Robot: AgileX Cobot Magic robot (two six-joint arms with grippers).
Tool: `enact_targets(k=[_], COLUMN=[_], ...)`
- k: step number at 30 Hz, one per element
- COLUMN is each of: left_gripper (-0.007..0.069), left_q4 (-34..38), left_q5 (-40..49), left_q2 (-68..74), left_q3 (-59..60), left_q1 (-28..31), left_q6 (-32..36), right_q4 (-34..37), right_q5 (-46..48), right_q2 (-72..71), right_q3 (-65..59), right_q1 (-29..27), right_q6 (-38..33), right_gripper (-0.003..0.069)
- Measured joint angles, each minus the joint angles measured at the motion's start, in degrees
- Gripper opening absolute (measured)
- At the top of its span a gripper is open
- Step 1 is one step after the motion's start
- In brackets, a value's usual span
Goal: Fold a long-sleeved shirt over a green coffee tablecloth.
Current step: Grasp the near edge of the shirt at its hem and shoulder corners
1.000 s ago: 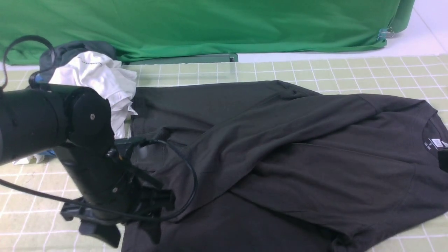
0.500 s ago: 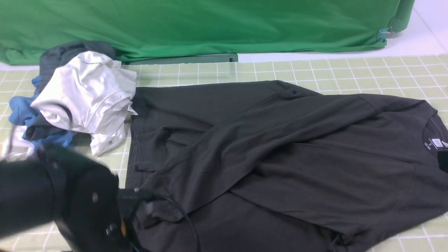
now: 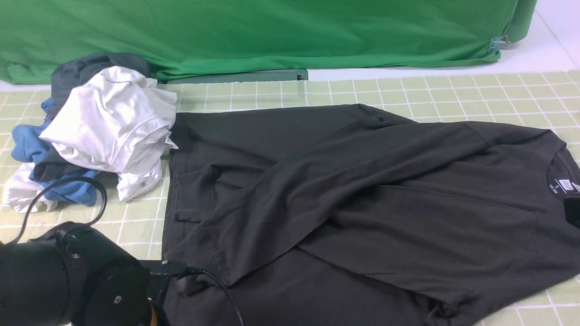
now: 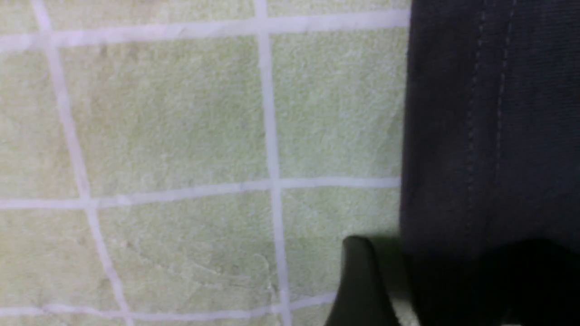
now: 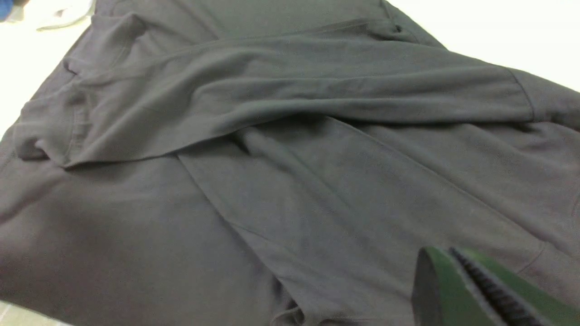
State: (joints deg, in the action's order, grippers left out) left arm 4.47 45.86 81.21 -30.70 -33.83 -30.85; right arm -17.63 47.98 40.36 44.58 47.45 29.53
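- One large black long-sleeved shirt (image 3: pixel 362 203) lies spread over the green coffee tablecloth (image 3: pixel 408 90), a pale yellow-green cloth with a grid of thin white lines.
- Its neck opening, with a small white label, points to the right edge of the front view, and its hem lies toward the left.
- One sleeve is folded diagonally across the body, from the right shoulder area down toward the near left.
- Beside the hem, at the far left, sits a heap of smaller garments (image 3: pixel 104 122): white, blue and dark grey, touching the shirt's far left corner.
- Behind the cloth hangs a plain bright green backdrop (image 3: pixel 272 31).
- Left arm (image 3: pixel 68 285) is low at the near left corner; its wrist view shows one finger (image 4: pixel 362 285) of the left claw just beside the shirt's stitched hem; the claw is open, not gripping; whether it is closing cannot be told.
- Right claw (image 5: pixel 480 290) hovers over the shirt's body with its ribbed fingers pressed together, clenched and holding nothing.
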Motion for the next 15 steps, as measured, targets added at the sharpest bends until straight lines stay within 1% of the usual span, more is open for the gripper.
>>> enact_targets(k=[3, 5, 6, 8, 9, 10, 12, 15], left_gripper=[0.0365, 0.0300, 0.0253, 0.0128, 0.0118, 0.0061, 0.0022, 0.0013], left_q4=[0.0, 0.0, 0.0, 0.0, 0.0, 0.0, -0.8, -2.8], left_q5=[-1.0, -1.1, -1.1, -1.2, -1.2, -0.7, 1.8, 5.6], left_q2=[0.0, 0.0, 0.0, 0.0, 0.0, -0.2, -1.1, -3.8], left_q3=[0.0, 0.0, 0.0, 0.0, 0.0, 0.0, 0.0, 0.0], left_q1=[0.0, 0.0, 0.0, 0.0, 0.0, 0.0, 0.0, 0.0], left_q6=[1.6, 2.7, 3.2, 5.4, 6.0, 7.7, 8.9, 8.9], right_q4=[0.1, 0.1, 0.2, 0.2, 0.3, 1.0, 3.9, 6.1], right_q5=[0.0, 0.0, 0.0, 0.1, 0.1, 0.8, 4.5, 9.0], right_q2=[0.0, 0.0, 0.0, 0.0, 0.0, 0.0, 0.0, 0.0], right_q3=[0.0, 0.0, 0.0, 0.0, 0.0, 0.1, 1.2, 3.6], right_q1=[0.0, 0.0, 0.0, 0.0, 0.0, 0.0, 0.0, 0.0], right_q6=[0.0, 0.0, 0.0, -0.5, -0.7, -1.7, -4.0, -7.0], right_gripper=[0.0033, 0.0035, 0.0037, 0.0038, 0.0038, 0.0038, 0.0038, 0.0038])
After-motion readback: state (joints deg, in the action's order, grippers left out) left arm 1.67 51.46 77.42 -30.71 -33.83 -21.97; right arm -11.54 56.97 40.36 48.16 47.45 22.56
